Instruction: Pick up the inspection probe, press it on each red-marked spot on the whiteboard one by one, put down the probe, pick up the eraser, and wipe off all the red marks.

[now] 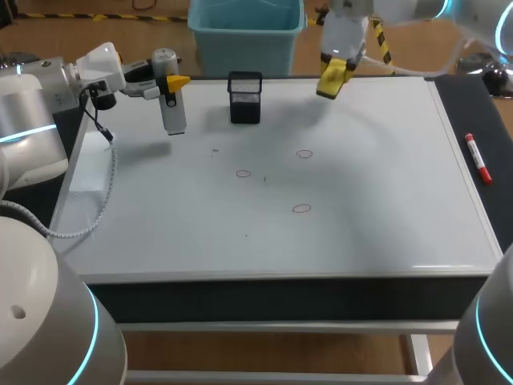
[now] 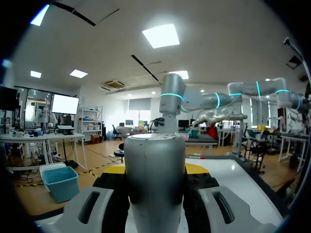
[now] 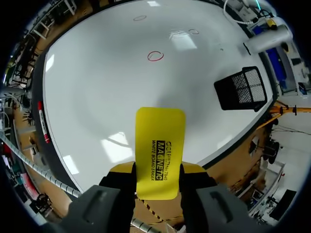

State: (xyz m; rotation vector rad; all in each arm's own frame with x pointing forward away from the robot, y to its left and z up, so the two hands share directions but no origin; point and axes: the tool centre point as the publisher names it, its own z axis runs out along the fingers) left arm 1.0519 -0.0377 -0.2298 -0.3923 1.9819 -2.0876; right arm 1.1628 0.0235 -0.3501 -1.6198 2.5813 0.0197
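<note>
While the glossy whiteboard [image 1: 361, 233] covered the worktop, a black mesh cup [image 1: 244, 97] stood near its far edge. The left claw [image 1: 171, 85] gripped the smooth silver cylindrical probe [image 1: 173, 112] above the board; the right claw [image 3: 156, 178] clamped the flat yellow rectangular eraser [image 3: 160, 145]. Thin red oval marks [image 1: 244, 173] lay mid-board

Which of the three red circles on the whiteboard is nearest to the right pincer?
The rearmost red circle, just ahead of the yellow eraser in the right pincer; the other two lie farther toward the front edge.
</note>
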